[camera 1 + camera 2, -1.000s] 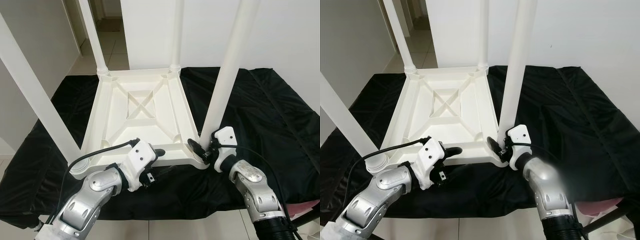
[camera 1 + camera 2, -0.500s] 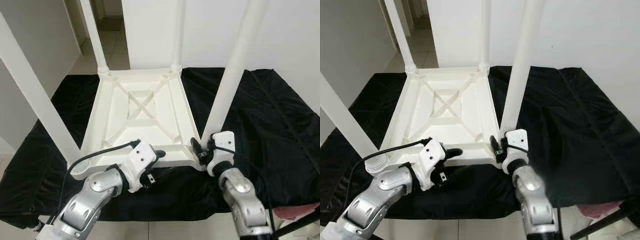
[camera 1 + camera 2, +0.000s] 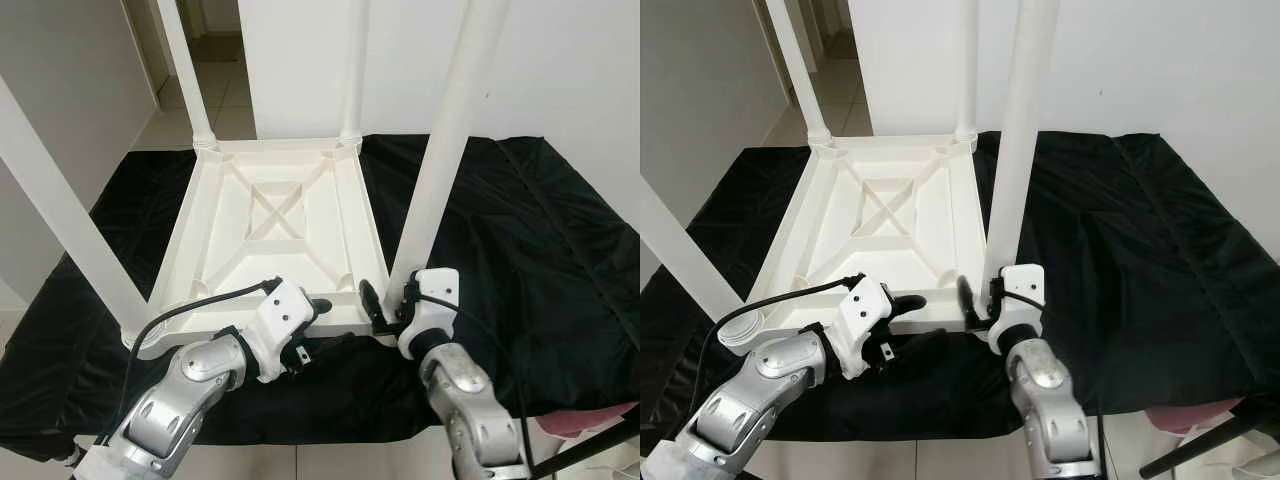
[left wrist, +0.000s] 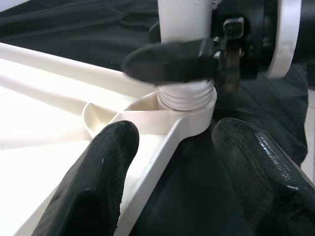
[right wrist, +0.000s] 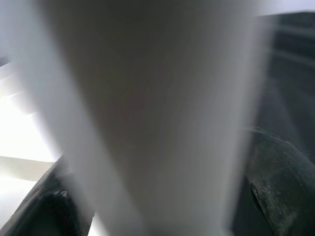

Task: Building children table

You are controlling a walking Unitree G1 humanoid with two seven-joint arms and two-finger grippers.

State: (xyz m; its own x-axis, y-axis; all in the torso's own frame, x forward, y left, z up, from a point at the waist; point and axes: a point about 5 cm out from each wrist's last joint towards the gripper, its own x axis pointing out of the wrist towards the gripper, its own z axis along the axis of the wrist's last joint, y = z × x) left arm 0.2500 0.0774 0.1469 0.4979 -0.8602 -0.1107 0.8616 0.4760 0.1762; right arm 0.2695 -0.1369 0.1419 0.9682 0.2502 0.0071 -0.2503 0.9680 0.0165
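The upturned white tabletop (image 3: pixel 275 230) lies mid-frame on a black cloth (image 3: pixel 520 230) with all four legs standing in their corners. The right gripper (image 3: pixel 385 300) is open around the near right leg (image 3: pixel 440 160) at its socket, probably final tightening; the left gripper (image 3: pixel 305 318), fingers spread, straddles the near rim

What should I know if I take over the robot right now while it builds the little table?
Right gripper: fingers on either side of the near right leg, low down by its screw end; it is open, not gripping.
Left gripper: open, straddling the near edge of the tabletop, which lies upside down on the black cloth.
Done: four legs stand up from the corners, including the near left leg.
Left: the near right leg's threads still show at its socket in the left wrist view, so it probably needs more turning. Then flip the table upright.
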